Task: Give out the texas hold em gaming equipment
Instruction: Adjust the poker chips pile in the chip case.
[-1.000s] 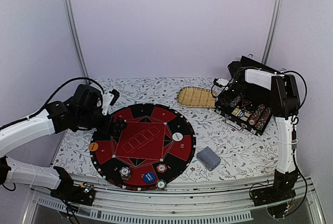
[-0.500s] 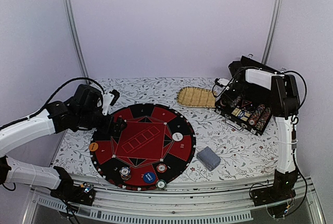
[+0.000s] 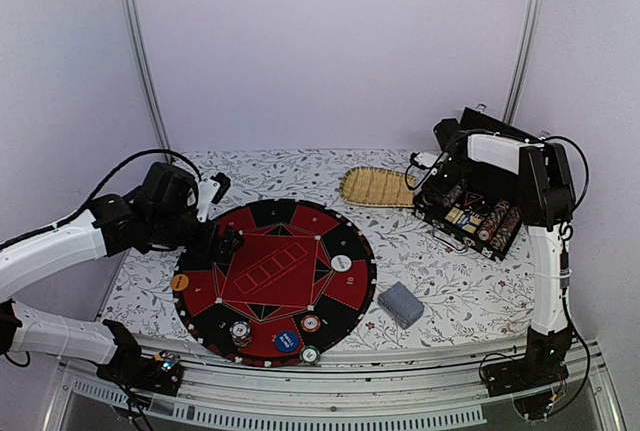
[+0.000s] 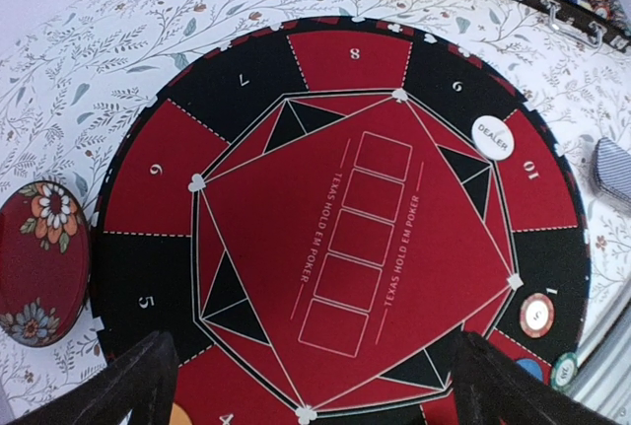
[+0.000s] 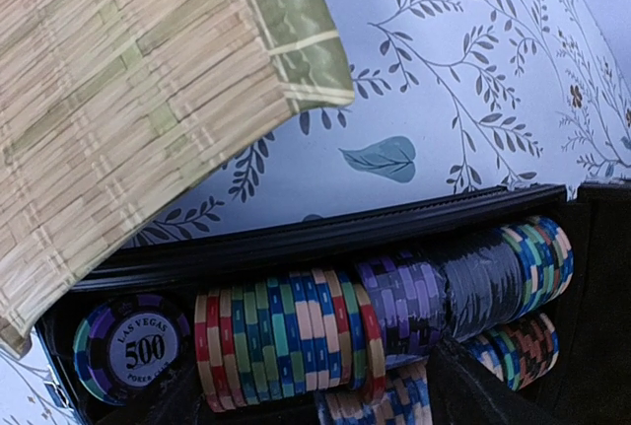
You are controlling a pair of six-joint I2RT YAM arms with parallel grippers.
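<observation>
The round red and black poker mat (image 3: 272, 281) lies under my left gripper (image 3: 222, 241), which hangs open and empty over its left part; in the left wrist view (image 4: 315, 415) both fingers frame the mat (image 4: 345, 228). On the mat are a white dealer button (image 3: 342, 262) (image 4: 491, 136), an orange button (image 3: 180, 282) and several chips (image 3: 287, 341) at the near edge. A grey-blue card deck (image 3: 400, 304) lies right of the mat. My right gripper (image 3: 440, 191) is down in the black chip case (image 3: 470, 213), open, with its fingers on either side of a chip row (image 5: 286, 341).
The oval straw tray (image 3: 378, 187) (image 5: 128, 100) lies just left of the case, close to the right gripper. A small red patterned dish (image 4: 39, 262) sits left of the mat. The case lid stands open at the back right.
The right gripper has shifted very slightly at the chip case. The left arm has not moved.
</observation>
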